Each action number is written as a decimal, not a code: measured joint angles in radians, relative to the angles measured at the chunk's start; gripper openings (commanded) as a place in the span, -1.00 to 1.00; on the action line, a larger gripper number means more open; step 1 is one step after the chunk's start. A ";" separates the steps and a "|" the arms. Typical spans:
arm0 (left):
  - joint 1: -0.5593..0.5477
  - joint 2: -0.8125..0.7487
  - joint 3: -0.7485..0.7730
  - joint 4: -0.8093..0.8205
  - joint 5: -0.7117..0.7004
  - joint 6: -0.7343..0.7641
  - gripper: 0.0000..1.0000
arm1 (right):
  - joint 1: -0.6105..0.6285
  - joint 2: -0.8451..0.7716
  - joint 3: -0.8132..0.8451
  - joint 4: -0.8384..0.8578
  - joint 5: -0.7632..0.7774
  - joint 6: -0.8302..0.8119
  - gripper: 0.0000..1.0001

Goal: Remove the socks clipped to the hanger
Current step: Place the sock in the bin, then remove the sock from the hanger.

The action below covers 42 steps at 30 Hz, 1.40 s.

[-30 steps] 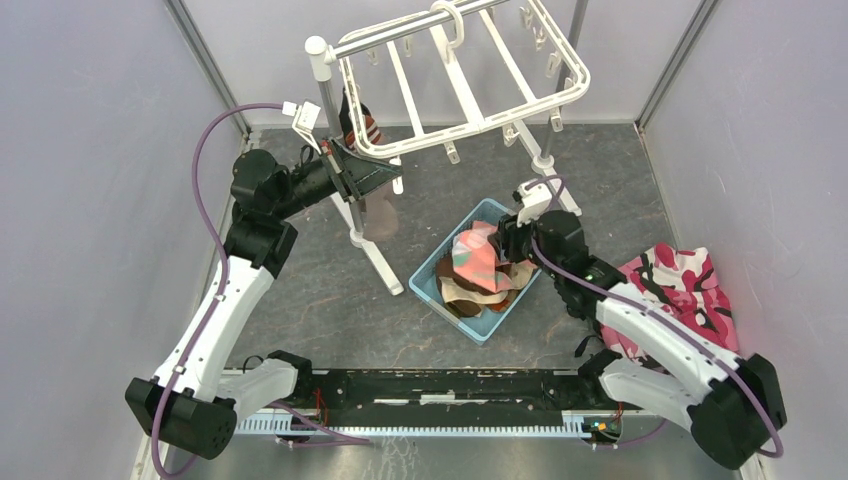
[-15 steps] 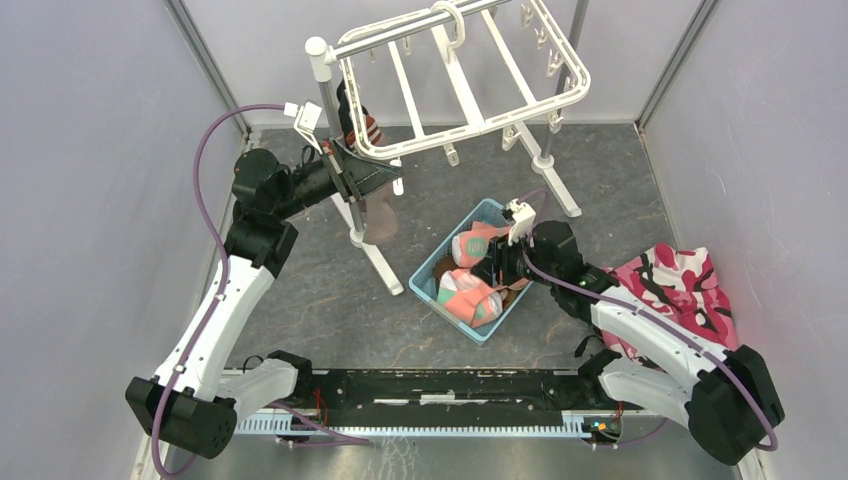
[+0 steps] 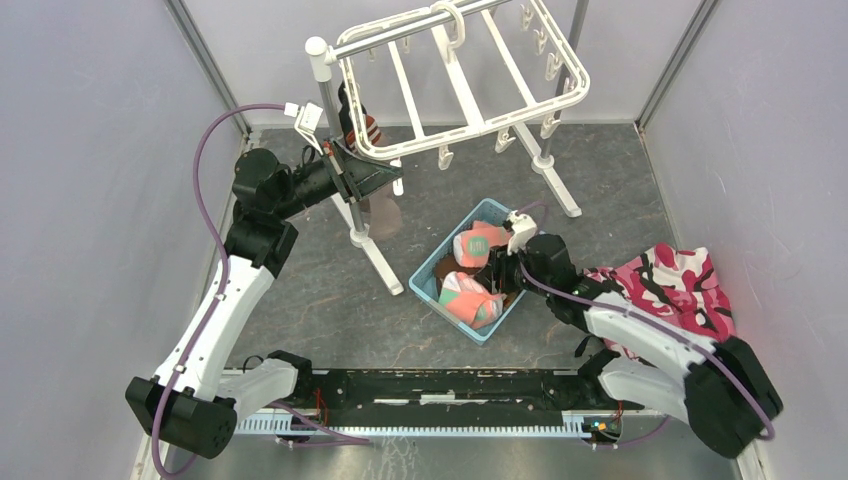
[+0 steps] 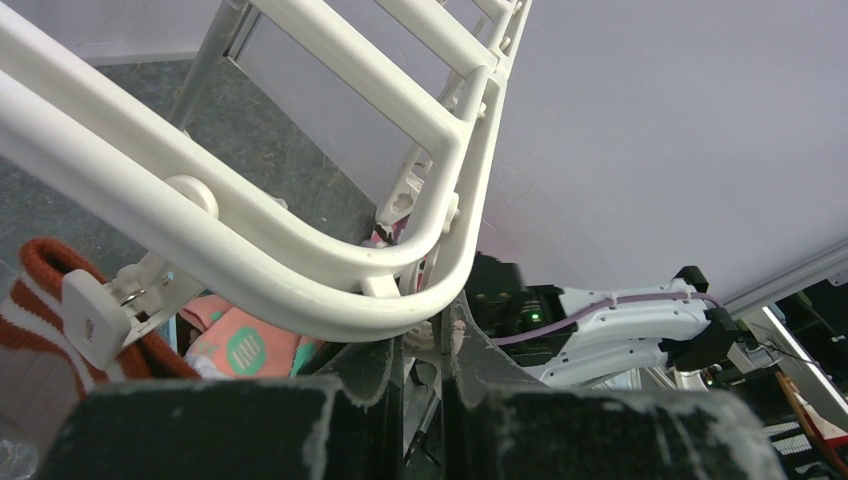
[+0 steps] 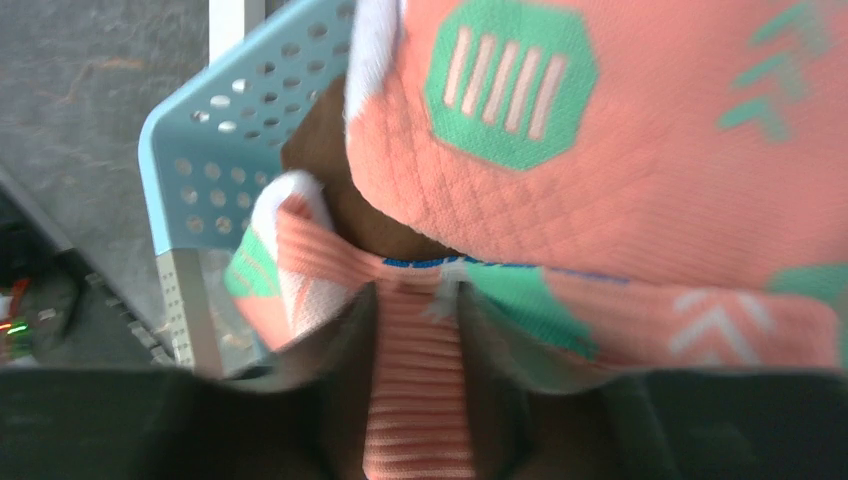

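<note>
Left tool (image 4: 425, 345): jaws nearly closed, just under the hanger (image 3: 470, 122) corner, beside a red-white banded sock (image 4: 40, 335) held by its clip (image 4: 95, 320). Right tool (image 5: 418, 300): down in the blue basket (image 3: 428, 262), coral sock (image 5: 420, 390) between its fingers; can't tell if gripped. Most socks look done, piled in the basket. Other clips look bare, so likely one corner left.

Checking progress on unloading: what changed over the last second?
The right fingers moved down into the light blue perforated plastic basket; the coral pink socks there now lie flatter. The large white plastic hanger swayed slightly. The left fingers stayed closed at its corner.
</note>
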 measured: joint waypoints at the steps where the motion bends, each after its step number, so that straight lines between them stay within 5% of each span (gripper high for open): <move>1: 0.000 0.000 0.000 -0.002 0.000 0.001 -0.90 | 0.015 -0.047 0.004 -0.011 0.051 -0.021 0.25; 5: 0.000 0.000 0.000 -0.003 0.000 0.009 -0.89 | 0.070 -0.158 0.081 0.022 0.163 -0.098 0.49; 9: 0.000 0.004 0.002 -0.003 0.001 0.010 -0.87 | 0.176 -0.145 0.154 0.159 0.208 -0.198 0.96; 16: 0.000 0.011 0.005 -0.003 0.002 0.010 -0.86 | 0.371 0.106 0.261 0.396 0.253 -0.356 0.96; 27: 0.015 0.024 0.049 -0.005 -0.011 0.010 -0.85 | 0.449 0.521 0.593 0.562 0.511 -0.438 0.89; 30: 0.015 0.023 0.059 -0.005 -0.015 0.011 -0.82 | 0.451 0.578 0.622 0.598 0.566 -0.438 0.61; 33: 0.014 0.023 0.060 -0.017 -0.017 0.011 -0.66 | 0.451 0.629 0.653 0.614 0.608 -0.436 -0.25; 36: 0.004 0.023 0.060 -0.047 -0.005 0.010 -0.21 | 0.451 0.650 0.662 0.614 0.623 -0.427 -0.91; 42: 0.000 0.001 0.057 -0.108 0.009 0.020 0.95 | 0.451 0.642 0.661 0.615 0.616 -0.420 -1.00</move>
